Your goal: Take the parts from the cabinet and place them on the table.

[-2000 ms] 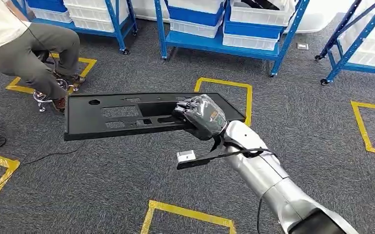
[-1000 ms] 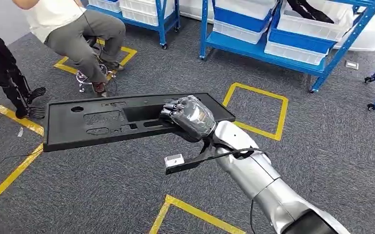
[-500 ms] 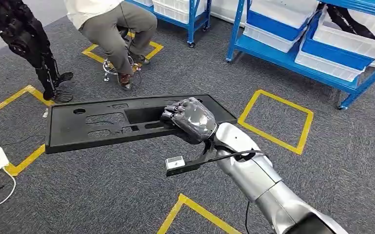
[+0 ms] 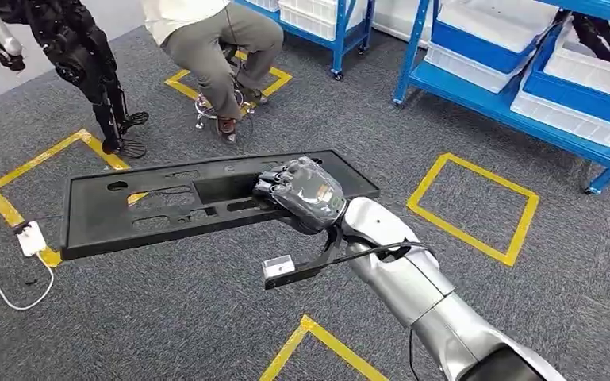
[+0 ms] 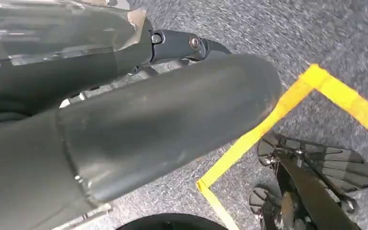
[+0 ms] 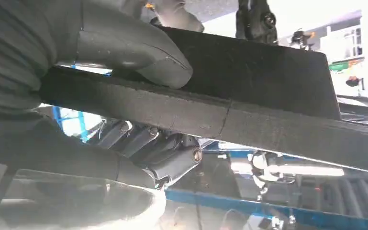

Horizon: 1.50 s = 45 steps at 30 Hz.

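One long black panel [image 4: 198, 198] stays gripped in the right hand [image 4: 305, 190] while the view swings; no surface yet. Left hand's [image 5: 124, 120] state unclear.

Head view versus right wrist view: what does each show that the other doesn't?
Head view alone: the whole long black plastic panel with cut-outs above grey carpet, yellow floor tape, a seated person. Right wrist view alone: the thick grey thumb pressed on one face of the panel's edge, darker fingers curled on the other. Both: the right hand gripping that panel, and blue shelving.
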Each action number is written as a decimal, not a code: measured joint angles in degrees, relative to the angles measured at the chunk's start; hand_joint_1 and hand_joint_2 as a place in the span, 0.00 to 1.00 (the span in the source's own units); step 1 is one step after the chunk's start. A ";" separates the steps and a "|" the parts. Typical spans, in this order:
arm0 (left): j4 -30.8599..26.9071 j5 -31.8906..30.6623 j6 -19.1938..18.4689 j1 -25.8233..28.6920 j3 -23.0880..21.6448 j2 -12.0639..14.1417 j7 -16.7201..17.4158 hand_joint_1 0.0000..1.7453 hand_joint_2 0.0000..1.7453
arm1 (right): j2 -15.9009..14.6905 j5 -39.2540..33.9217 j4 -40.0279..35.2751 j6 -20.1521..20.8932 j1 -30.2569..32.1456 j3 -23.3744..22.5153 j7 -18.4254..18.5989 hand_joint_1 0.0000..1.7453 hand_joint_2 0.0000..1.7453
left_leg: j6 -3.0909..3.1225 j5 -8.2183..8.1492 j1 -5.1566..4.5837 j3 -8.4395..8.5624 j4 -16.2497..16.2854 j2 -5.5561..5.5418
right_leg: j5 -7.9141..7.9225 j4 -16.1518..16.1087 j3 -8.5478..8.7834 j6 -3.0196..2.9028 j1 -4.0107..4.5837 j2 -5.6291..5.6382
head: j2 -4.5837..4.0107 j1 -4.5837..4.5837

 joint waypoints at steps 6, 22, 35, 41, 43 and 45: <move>0.00 -0.02 0.46 -0.21 0.00 -0.18 0.02 0.00 0.00 | 0.81 0.13 -0.02 0.24 -0.70 0.02 -0.02 0.96 1.00 | 2.13 1.95 -1.01 3.86 -7.64 0.70 | -0.57 -0.10 0.38 2.51 0.93 -1.92 | 0.00 0.46; 0.00 -0.15 0.57 0.08 0.00 -0.37 -0.13 0.00 0.00 | 0.79 0.31 -0.15 0.52 -0.68 0.07 -0.04 0.96 1.00 | 2.67 2.75 -1.59 3.51 -7.94 -5.28 | 0.10 -0.20 0.04 0.70 0.27 3.50 | 0.00 0.68; 0.00 -0.59 0.42 -0.16 0.02 -0.17 -0.17 0.00 0.00 | 0.85 0.55 -0.28 0.46 -0.24 0.13 -0.04 0.96 1.00 | 1.31 2.14 -0.56 3.30 -7.24 1.05 | -1.11 0.19 0.43 1.65 1.05 -0.67 | 0.00 0.76; -0.02 -0.61 0.42 -0.18 0.07 -0.06 -0.17 0.00 0.00 | 0.55 0.66 -0.37 0.24 -0.06 0.11 -0.04 0.96 1.00 | 3.86 2.71 -0.89 3.46 -7.85 -1.07 | -7.66 13.53 -5.86 1.70 0.68 1.97 | 0.00 0.87; 0.00 -0.68 0.37 -0.12 0.09 -0.06 -0.18 0.00 0.00 | 0.29 0.68 -0.37 0.22 0.38 0.13 -0.04 0.96 1.00 | 3.91 2.68 -1.10 3.45 -7.84 -2.01 | -8.99 19.22 -8.91 2.11 0.81 2.36 | 0.00 0.90; 0.00 -0.72 0.37 -0.12 0.13 -0.09 -0.18 0.00 0.00 | 0.20 0.72 -0.37 0.22 0.55 0.13 -0.04 0.96 1.00 | 3.89 2.69 -1.18 3.48 -7.82 -3.04 | -6.11 13.81 -6.68 2.83 0.80 2.45 | 0.00 0.94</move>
